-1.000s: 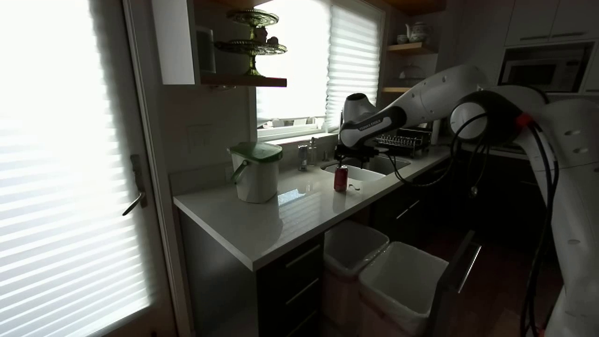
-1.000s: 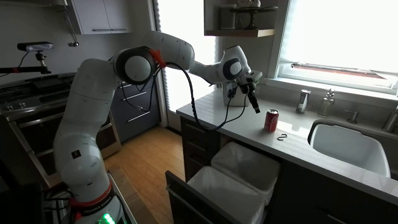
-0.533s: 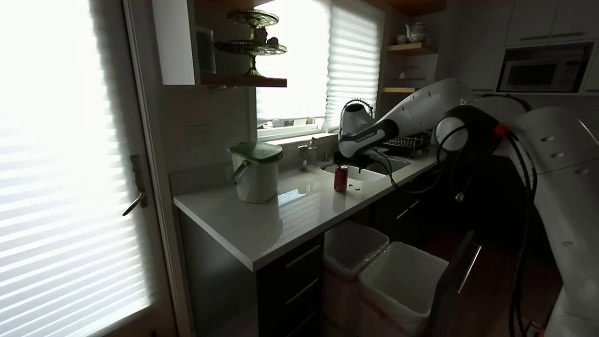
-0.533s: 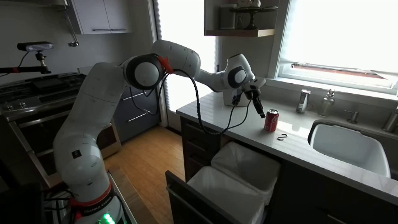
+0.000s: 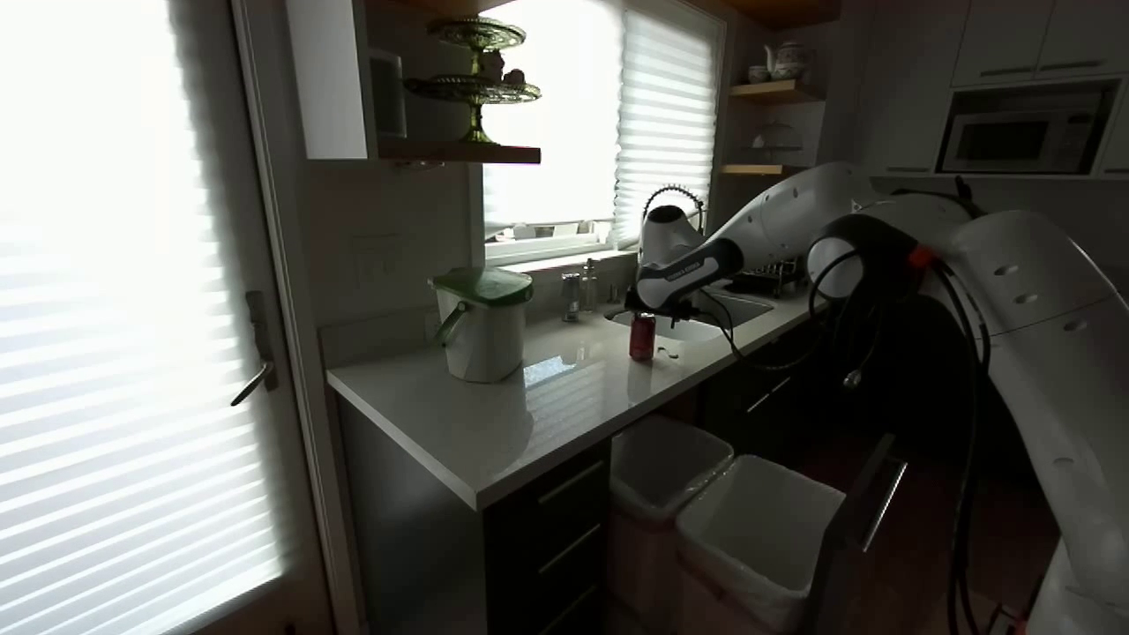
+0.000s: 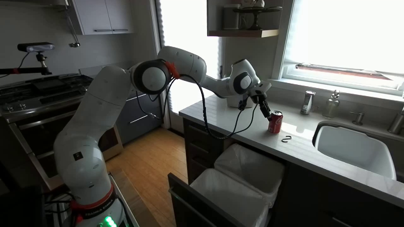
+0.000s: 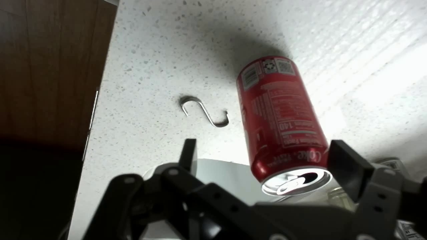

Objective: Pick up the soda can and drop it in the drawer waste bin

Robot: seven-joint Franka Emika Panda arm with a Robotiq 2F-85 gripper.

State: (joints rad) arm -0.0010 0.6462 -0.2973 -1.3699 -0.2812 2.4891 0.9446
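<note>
The soda can, small and dark red, stands upright on the counter in both exterior views (image 5: 642,339) (image 6: 275,123). In the wrist view the can (image 7: 280,110) shows its opened top between the two fingers. My gripper (image 7: 267,153) is open, with a wide gap at the left finger; the right finger is very close to the can's upper side, and contact cannot be told. In an exterior view the gripper tips (image 6: 270,119) are beside the can's top. The drawer waste bin (image 6: 202,200) is pulled out below the counter, its two lined tubs also showing in an exterior view (image 5: 763,520).
A metal S-hook (image 7: 206,113) lies beside the can. The sink (image 6: 353,145) is beyond it. A silver can (image 6: 308,102) and a glass soap bottle (image 6: 332,104) stand along the wall. A pale green-lidded container (image 5: 485,335) stands near the counter's end.
The arm has lowered and reached forward, bringing the gripper from above and beside the can down to the can's top. The can, hook and drawer have not moved.
</note>
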